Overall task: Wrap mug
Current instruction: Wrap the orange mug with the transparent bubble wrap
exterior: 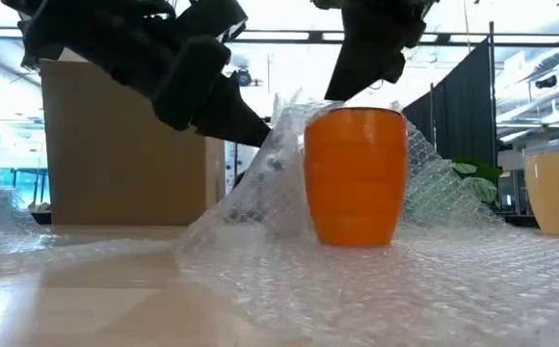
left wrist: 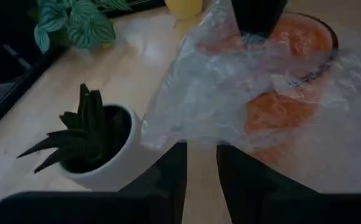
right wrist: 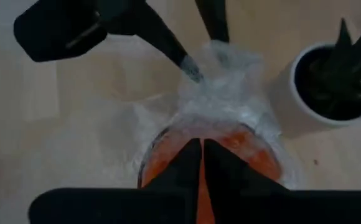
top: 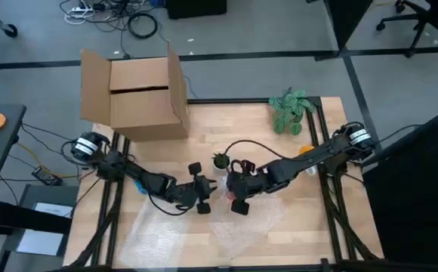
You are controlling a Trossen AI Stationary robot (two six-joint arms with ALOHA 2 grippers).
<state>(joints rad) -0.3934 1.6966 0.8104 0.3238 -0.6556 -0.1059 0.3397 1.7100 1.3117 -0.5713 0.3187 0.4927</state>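
At mid-desk the orange mug [exterior: 355, 175] stood upright on the bubble wrap [exterior: 424, 280]. Left hand [right wrist: 190, 67], fingers apart, was at a raised fold against its side; right hand [right wrist: 200, 155], nearly closed, pressed wrap at the rim. Wrapping seemed only half finished.

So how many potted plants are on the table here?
2: a spiky succulent in a white pot beside the bubble-wrapped orange mug, and a leafy plant at the table's far right corner. None looks hidden.

We can read no text, label, brand, number or sign anywhere in these views.
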